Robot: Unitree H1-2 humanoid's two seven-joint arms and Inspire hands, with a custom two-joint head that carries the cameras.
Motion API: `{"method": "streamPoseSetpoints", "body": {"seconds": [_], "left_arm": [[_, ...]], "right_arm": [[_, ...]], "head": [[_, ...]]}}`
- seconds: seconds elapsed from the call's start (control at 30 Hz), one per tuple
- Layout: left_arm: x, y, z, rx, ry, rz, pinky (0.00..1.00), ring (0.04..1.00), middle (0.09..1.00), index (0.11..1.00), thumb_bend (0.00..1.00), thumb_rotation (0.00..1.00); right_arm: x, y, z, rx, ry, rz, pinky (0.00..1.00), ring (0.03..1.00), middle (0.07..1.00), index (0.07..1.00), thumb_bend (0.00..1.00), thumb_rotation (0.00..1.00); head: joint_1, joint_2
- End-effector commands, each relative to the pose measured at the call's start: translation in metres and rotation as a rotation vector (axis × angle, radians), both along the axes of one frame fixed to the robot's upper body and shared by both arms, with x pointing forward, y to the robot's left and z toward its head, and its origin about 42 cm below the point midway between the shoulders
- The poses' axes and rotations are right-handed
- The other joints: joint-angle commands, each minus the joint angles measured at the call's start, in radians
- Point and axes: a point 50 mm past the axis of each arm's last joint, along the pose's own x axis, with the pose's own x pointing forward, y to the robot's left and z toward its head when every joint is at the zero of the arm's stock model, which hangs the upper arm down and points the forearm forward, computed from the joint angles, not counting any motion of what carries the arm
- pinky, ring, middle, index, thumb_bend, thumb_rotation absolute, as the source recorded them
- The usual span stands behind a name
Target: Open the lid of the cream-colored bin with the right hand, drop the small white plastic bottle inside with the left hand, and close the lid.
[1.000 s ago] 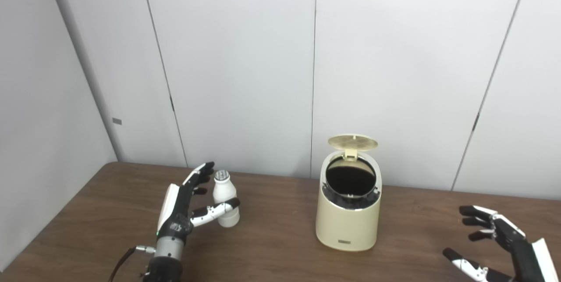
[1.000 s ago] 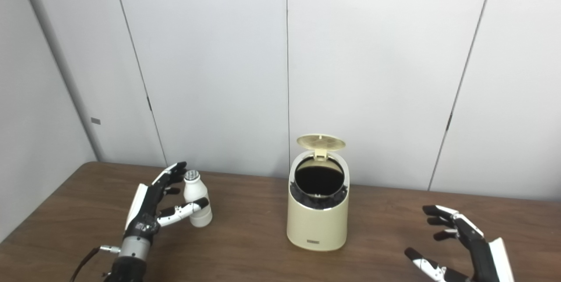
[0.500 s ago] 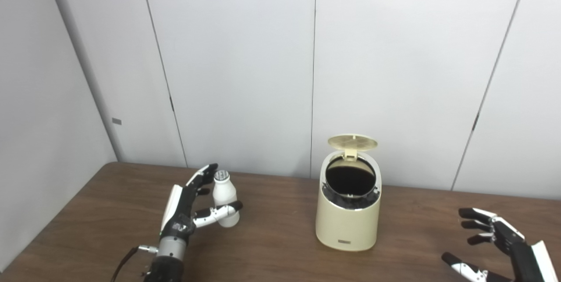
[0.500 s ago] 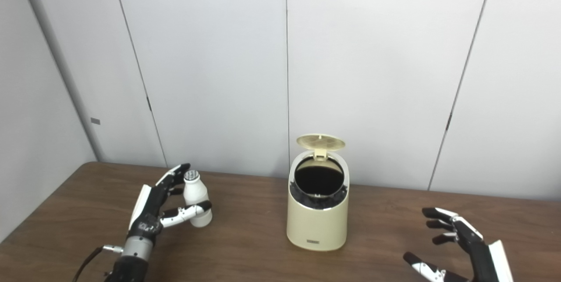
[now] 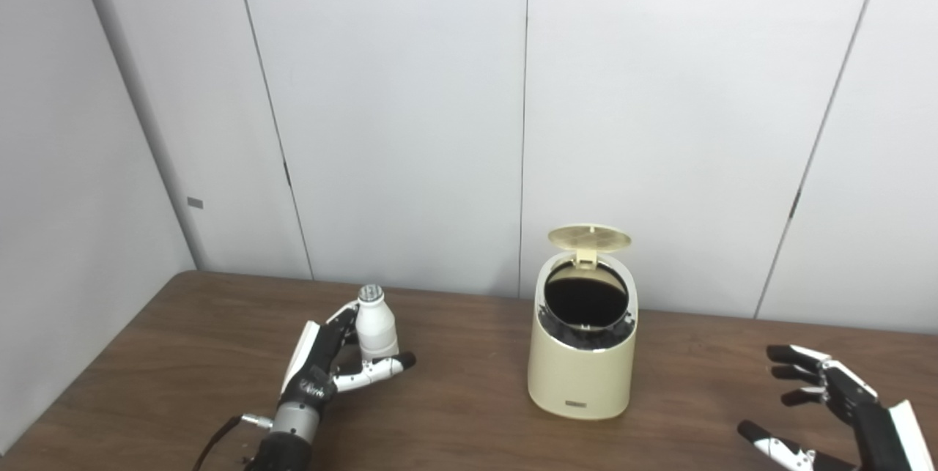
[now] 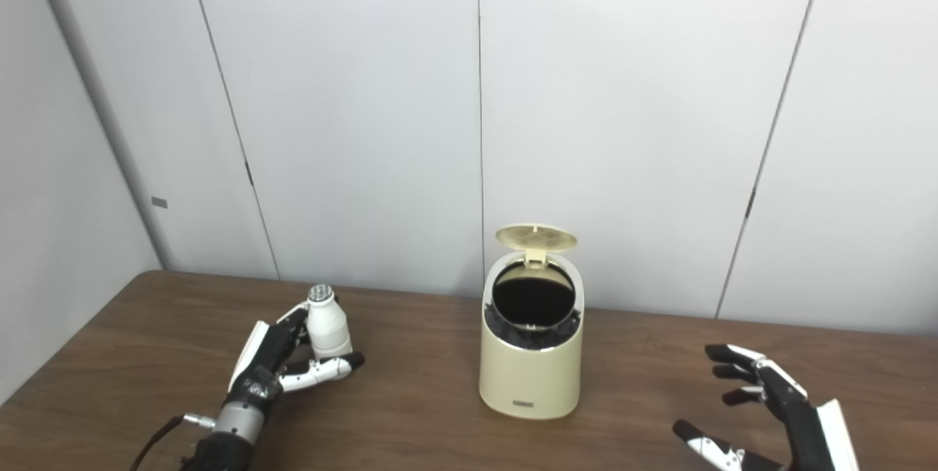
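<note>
The small white plastic bottle (image 5: 377, 326) with a silvery cap stands upright on the brown table (image 5: 469, 412), left of the bin. My left hand (image 5: 322, 372) cups its lower part: the fingers lie against its left and far side, and the thumb stretches straight across in front of its base. The hand looks open around the bottle, not clamped on it. The cream-colored bin (image 5: 582, 368) stands at mid table with its round lid (image 5: 590, 238) tipped up at the back and the dark inside showing. My right hand (image 5: 832, 412) hovers open at the lower right, well away from the bin.
A grey panelled wall (image 5: 410, 112) rises right behind the table's far edge. A cable (image 5: 216, 438) trails from my left wrist across the tabletop. Bare wood lies between the bottle and the bin, and between the bin and my right hand.
My left hand has sunk lower and moved in around the bottle's base, its thumb now crossing in front. The bottle, bin and lid have stayed put. My right hand has barely shifted.
</note>
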Motion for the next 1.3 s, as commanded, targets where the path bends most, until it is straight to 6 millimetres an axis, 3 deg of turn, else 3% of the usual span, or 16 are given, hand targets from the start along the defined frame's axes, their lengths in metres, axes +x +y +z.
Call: {"method": "streamPoseSetpoints", "body": {"seconds": [0.0,0.2,0.33,0.37,0.4,0.43,0.53,0.63,0.97,1.27], "left_arm": [[0.012,0.006,0.02,0.018,-0.062,0.01,0.78,0.829,0.821,0.831,1.0,0.29],[0.012,0.009,0.015,0.03,-0.066,0.043,0.76,0.81,0.804,0.816,1.0,0.27],[0.012,0.008,0.011,0.052,-0.1,0.174,0.67,0.729,0.719,0.725,0.97,0.12],[0.013,0.006,0.01,0.049,-0.136,0.25,0.6,0.662,0.653,0.663,0.92,0.05],[0.013,0.005,0.01,0.045,-0.161,0.3,0.5,0.562,0.563,0.588,0.73,0.02],[0.013,0.004,0.009,0.047,-0.186,0.34,0.44,0.5,0.507,0.541,0.61,0.01],[0.015,0.003,0.007,0.039,-0.23,0.391,0.33,0.423,0.469,0.518,0.52,0.0],[0.015,0.004,0.006,0.032,-0.246,0.401,0.29,0.389,0.46,0.526,0.5,0.0],[0.012,0.005,0.007,0.029,-0.239,0.4,0.27,0.385,0.455,0.525,0.5,0.0],[0.007,0.003,0.01,0.024,-0.287,0.366,0.32,0.413,0.46,0.511,0.5,0.0]], "right_arm": [[0.004,0.001,0.017,0.004,-0.064,0.012,0.54,0.693,0.73,0.699,0.48,0.0],[0.003,0.002,0.019,-0.008,-0.067,0.011,0.52,0.676,0.72,0.695,0.48,0.0],[0.002,0.002,0.019,-0.006,-0.067,0.012,0.5,0.658,0.716,0.692,0.48,0.0],[0.002,0.003,0.02,-0.003,-0.065,0.013,0.48,0.646,0.716,0.692,0.48,0.0],[0.002,0.003,0.02,0.0,-0.063,0.013,0.47,0.64,0.717,0.692,0.48,0.0],[0.001,0.003,0.02,0.0,-0.061,0.012,0.47,0.636,0.717,0.692,0.48,0.0],[0.001,0.003,0.02,0.001,-0.061,0.016,0.5,0.661,0.718,0.692,0.48,0.0],[0.0,0.004,0.021,-0.001,-0.06,0.016,0.52,0.675,0.716,0.691,0.48,0.0],[0.001,0.005,0.02,0.006,-0.06,0.027,0.54,0.687,0.713,0.689,0.47,0.0],[0.001,0.006,0.02,-0.002,-0.061,0.025,0.55,0.697,0.718,0.692,0.47,0.0]], "head": [[0.0,0.002],[0.0,0.004],[-0.003,0.006],[-0.004,0.009],[-0.004,0.009],[-0.004,0.009],[-0.003,0.012],[-0.003,0.013],[-0.004,0.015],[-0.01,0.015]]}}
